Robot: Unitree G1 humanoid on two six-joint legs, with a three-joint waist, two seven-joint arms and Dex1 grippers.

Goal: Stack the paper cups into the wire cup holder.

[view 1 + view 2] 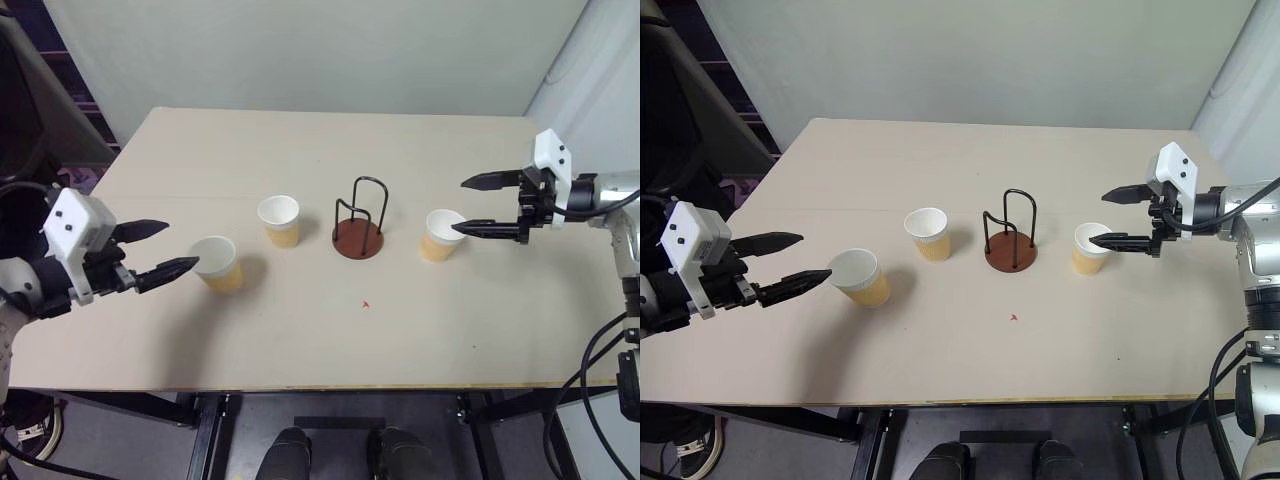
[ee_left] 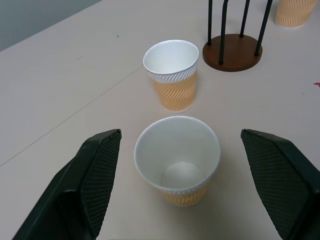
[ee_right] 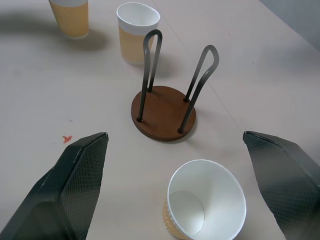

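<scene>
A pale beige table [image 1: 300, 340] carries everything. Near its middle stands the wire cup holder [image 1: 359, 222], black loops rising from a round reddish-brown base. Three paper cups stand upright on the table, all empty: one [image 1: 443, 235] just right of the holder, one [image 1: 280, 221] just left of it, and a third [image 1: 217, 263] further left and nearer the front edge. A tiny red mark [image 1: 366, 304] lies in front of the holder.

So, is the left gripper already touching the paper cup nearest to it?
Apart. In the left wrist view the left gripper is open, and bare table shows between each finger and the nearest paper cup.
</scene>
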